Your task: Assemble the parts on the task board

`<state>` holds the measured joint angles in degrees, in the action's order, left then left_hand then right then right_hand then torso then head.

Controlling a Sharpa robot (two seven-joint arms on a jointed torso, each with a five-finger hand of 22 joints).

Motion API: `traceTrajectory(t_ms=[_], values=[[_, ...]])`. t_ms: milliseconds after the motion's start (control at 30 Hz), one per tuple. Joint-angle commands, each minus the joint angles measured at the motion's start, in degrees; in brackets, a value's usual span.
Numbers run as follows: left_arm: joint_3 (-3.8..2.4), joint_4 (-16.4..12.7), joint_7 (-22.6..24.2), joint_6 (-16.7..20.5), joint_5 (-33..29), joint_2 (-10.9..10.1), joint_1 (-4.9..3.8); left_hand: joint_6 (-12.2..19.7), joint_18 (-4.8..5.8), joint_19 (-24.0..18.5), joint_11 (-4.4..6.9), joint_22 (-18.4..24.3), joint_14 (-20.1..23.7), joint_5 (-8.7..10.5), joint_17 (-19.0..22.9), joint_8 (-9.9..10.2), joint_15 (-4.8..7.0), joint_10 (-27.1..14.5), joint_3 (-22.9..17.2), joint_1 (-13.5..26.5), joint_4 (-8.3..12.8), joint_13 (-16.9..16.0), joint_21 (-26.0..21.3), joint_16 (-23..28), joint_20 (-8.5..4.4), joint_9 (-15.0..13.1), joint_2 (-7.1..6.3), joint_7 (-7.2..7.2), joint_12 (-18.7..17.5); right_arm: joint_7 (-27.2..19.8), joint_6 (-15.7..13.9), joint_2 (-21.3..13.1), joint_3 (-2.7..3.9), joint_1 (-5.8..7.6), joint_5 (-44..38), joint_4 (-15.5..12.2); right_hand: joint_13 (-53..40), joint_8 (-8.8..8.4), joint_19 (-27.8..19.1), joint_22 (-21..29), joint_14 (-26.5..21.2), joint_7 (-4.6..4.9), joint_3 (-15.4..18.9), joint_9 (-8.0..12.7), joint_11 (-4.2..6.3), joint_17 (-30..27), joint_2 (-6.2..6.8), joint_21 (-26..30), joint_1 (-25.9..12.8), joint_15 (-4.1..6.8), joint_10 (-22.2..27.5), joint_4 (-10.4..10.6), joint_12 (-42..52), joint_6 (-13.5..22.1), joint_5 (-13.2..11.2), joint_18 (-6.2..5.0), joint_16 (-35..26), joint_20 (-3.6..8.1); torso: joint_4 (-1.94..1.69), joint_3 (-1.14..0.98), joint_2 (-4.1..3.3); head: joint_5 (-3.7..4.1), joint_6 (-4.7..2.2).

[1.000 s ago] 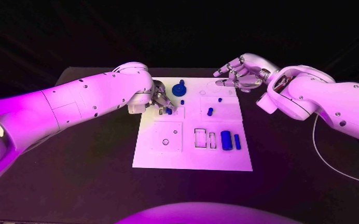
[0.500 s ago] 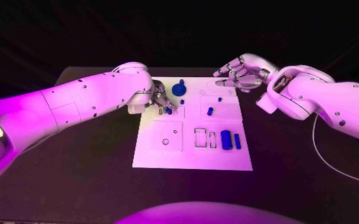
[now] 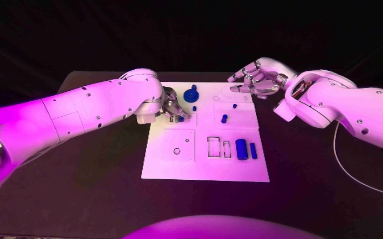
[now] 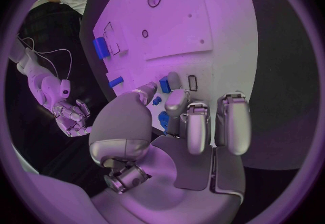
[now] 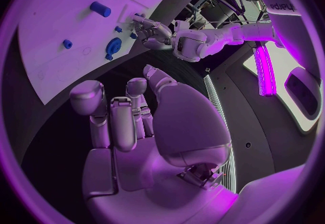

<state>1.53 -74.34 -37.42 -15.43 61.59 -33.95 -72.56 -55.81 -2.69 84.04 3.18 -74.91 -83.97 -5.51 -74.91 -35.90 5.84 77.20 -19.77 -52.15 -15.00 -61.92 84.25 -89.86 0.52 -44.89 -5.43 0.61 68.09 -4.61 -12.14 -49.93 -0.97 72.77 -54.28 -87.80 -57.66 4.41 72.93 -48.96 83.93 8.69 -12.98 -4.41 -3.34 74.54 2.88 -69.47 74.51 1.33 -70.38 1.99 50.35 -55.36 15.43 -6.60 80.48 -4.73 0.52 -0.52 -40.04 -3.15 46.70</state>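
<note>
Left robot hand sits over the white board's left edge at about ten o'clock, fingers curled down around a small blue piece; whether it truly grips that piece I cannot tell; just beyond it, toward twelve o'clock, stands a round blue knob; right robot hand hovers past the board's one o'clock corner, holding nothing, fingers spread; on the board, a small blue peg lies near the centre; a thick blue cylinder and a thin blue bar lie side by side toward four o'clock; the board rests on the black counter.
</note>
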Motion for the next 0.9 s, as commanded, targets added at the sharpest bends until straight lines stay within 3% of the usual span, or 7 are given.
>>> traceTrajectory(t_ms=[33,233,467,633,767,900], values=[[0.01,-0.1,-0.1,-0.4,-0.8,-0.1,0.14,-0.4,0.93,3.2,-0.06,-7.4,-6.0,0.18,-15.1,0.0,0.43,0.4,0.2,-0.1,0.0,-0.1,0.3,-0.1,-0.45,-0.1,0.65,0.04,0.3,-0.4,0.7,0.1,0.0,-0.06,-0.4,0.0,0.1,0.19,-0.5,0.1,2.8,-0.12,-0.3,0.0,0.13,0.0,-0.04,0.2,0.0,-0.08,0.3,0.2,-0.2,-0.4,0.0,-0.93,-0.2,0.02,0.02,-0.05,-0.01,-0.01,-0.04],[-0.34,-0.2,-0.1,-0.7,-0.8,-0.7,0.08,-0.4,0.88,3.1,-0.05,-7.1,-6.0,0.15,-15.1,0.0,0.44,0.3,0.4,-0.2,0.0,0.1,0.1,-0.1,-0.45,-0.1,0.73,0.02,0.2,-0.4,0.7,0.0,0.0,-0.07,-0.4,0.0,0.1,0.19,-0.5,0.1,2.8,-0.12,-0.3,0.0,0.13,0.0,-0.04,0.2,0.0,-0.08,0.3,0.2,-0.2,-0.4,0.0,-0.93,-0.2,0.02,0.02,-0.01,-0.01,0.08,-0.1],[-1.74,-1.6,0.0,-0.2,-0.8,-1.9,-0.81,-0.2,0.72,2.9,-0.08,-6.4,-6.0,0.18,-15.1,0.1,0.45,0.1,2.3,-0.3,-0.7,0.4,-0.5,-0.1,-0.49,-0.2,0.38,0.08,-0.1,-0.4,0.7,0.0,-0.01,-0.1,-0.4,0.1,0.1,0.19,-0.5,0.1,2.8,-0.12,-0.3,0.0,0.13,0.0,-0.04,0.2,0.0,-0.08,0.3,0.2,-0.2,-0.4,0.0,-0.93,-0.2,0.02,0.0,0.0,0.02,0.11,-0.32],[-2.99,-1.6,0.0,-1.2,-0.9,-2.5,-2.43,0.9,0.39,2.3,-0.45,-4.9,-6.0,0.2,-15.1,0.7,0.21,-1.2,6.0,0.1,-1.5,2.1,-1.7,-0.1,-0.31,-0.2,-0.22,0.47,-1.5,-0.5,0.7,0.2,-0.01,-0.14,-0.4,0.3,0.1,0.19,-0.5,0.1,2.8,-0.12,-0.3,0.0,0.13,0.0,-0.04,0.2,0.0,-0.08,0.3,0.2,-0.2,-0.4,0.0,-0.93,-0.2,0.02,0.12,-0.01,-0.06,0.02,-0.52],[-3.44,1.0,-0.1,-4.2,-1.0,-1.9,-4.52,3.2,-0.12,1.3,-1.42,-2.5,-6.0,1.42,-15.1,2.7,-0.56,-5.2,8.7,-2.1,-1.1,7.6,-3.6,-0.1,0.28,0.6,0.31,1.6,-6.3,-0.4,0.8,0.3,-0.02,-0.17,-0.4,0.4,0.1,0.19,-0.5,0.1,2.8,-0.12,-0.3,0.0,0.13,0.0,-0.04,0.2,0.0,-0.08,0.3,0.2,-0.2,-0.4,0.0,-0.93,-0.2,0.02,0.11,-0.01,-0.04,-0.07,-0.69],[-3.58,5.4,0.4,-5.4,-1.1,-0.3,-5.79,6.8,-0.23,1.0,-3.07,-1.9,-6.0,1.18,-15.1,7.4,-1.9,-7.2,9.8,-6.7,-0.4,10.6,-4.3,-0.1,1.36,3.9,1.41,3.59,-8.7,-0.4,0.8,0.5,-0.02,-0.2,-0.4,0.5,0.1,0.19,-0.5,0.1,2.8,-0.12,-0.3,0.0,0.13,0.0,-0.04,0.2,0.0,-0.08,0.3,0.2,-0.2,-0.4,0.0,-0.93,-0.2,0.02,-0.09,-0.02,-0.03,-0.01,-0.84]])
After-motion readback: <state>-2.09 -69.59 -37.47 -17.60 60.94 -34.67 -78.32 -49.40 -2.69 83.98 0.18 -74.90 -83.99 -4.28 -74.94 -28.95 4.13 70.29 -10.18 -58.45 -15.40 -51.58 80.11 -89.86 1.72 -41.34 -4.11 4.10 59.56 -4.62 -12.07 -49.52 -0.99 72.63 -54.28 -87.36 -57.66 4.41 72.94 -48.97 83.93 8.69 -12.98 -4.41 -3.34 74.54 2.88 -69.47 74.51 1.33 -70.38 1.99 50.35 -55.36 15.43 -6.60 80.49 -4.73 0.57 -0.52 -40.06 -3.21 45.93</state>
